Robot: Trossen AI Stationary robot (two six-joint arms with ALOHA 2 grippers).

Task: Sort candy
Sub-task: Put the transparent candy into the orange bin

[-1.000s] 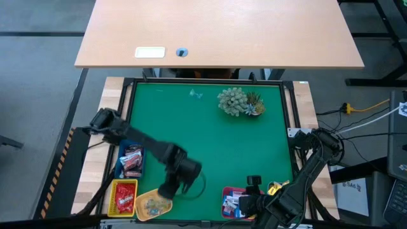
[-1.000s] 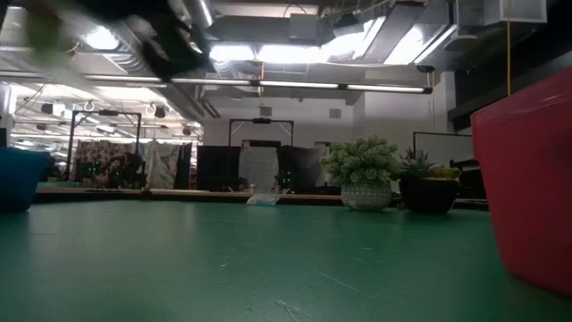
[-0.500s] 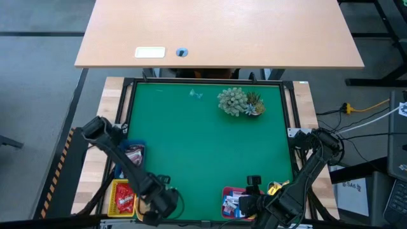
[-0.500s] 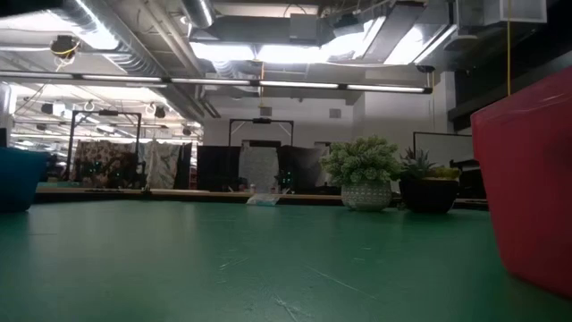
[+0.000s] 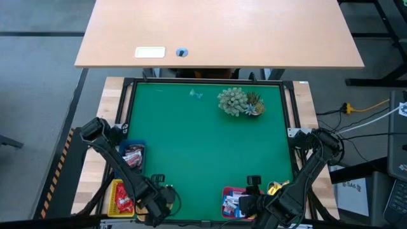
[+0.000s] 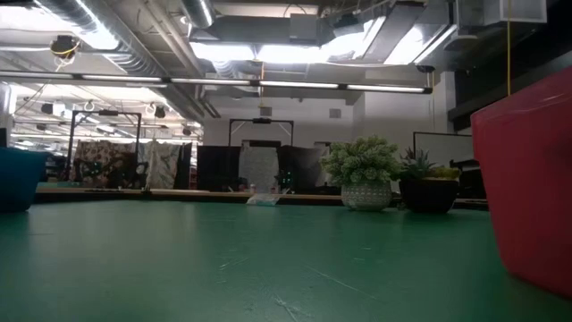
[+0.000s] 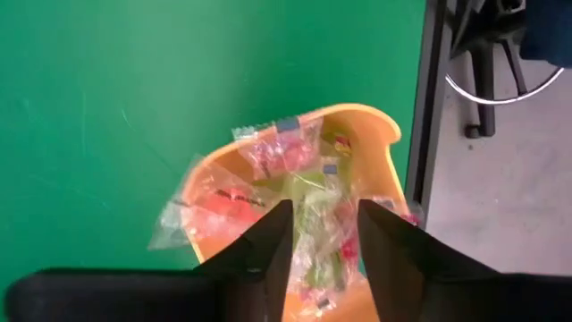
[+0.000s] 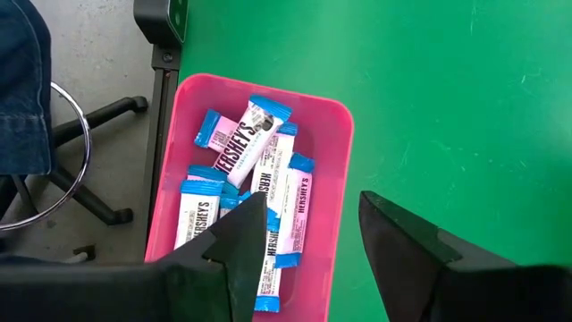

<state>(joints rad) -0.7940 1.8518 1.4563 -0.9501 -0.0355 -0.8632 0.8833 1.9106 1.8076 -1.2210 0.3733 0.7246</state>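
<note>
Looks nearly done to me. Going left to right: the blue tray (image 5: 131, 154) and the yellow tray both hold candy, and the left gripper (image 7: 320, 234) hangs right over the orange tray (image 7: 375, 134), fingers apart with nothing between them. That tray is a rounded, smooth plastic dish stuffed with crinkly clear-wrapped candy (image 7: 288, 183), a couple spilling over its rim. One lone wrapper (image 5: 195, 94) sits far off on the green mat (image 5: 210, 152) near the spiky plant (image 5: 236, 100), so probably that's what's left. On the right, the right gripper (image 8: 306, 228), fingers apart and empty, waits above the pink tray (image 8: 338, 161), a glossy rounded rectangle full of flat blue-and-white bars (image 8: 259, 134).
</note>
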